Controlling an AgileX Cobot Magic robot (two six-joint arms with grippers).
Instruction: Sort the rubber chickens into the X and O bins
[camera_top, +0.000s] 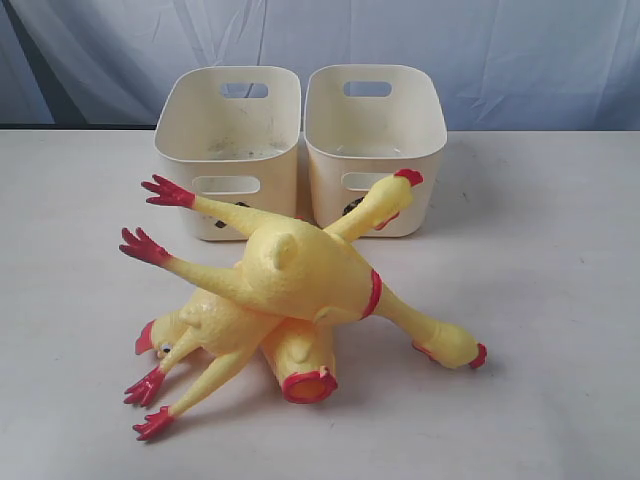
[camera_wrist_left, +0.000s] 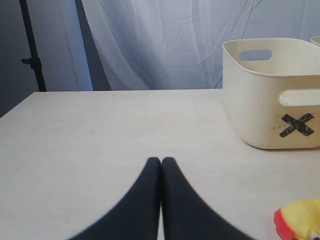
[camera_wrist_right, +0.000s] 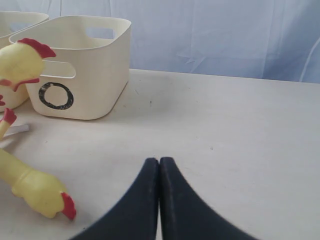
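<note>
A black X (camera_wrist_left: 297, 124) stands on the front wall of the left cream bin (camera_wrist_left: 255, 100), just under its slot handle, and a black O (camera_wrist_right: 56, 95) on the front wall of the right cream bin (camera_wrist_right: 102, 65), likewise under the slot; the exterior view mostly hides both marks.

Tangle of yellow rubber chickens (camera_top: 300, 275) on pale surface (camera_top: 540, 380), before left bin (camera_top: 280, 195) and right bin (camera_top: 325, 170), side by side

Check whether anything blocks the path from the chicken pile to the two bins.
Nothing visible does. The rubber chickens lie piled just in front of the X bin and the O bin, both open-topped.
</note>
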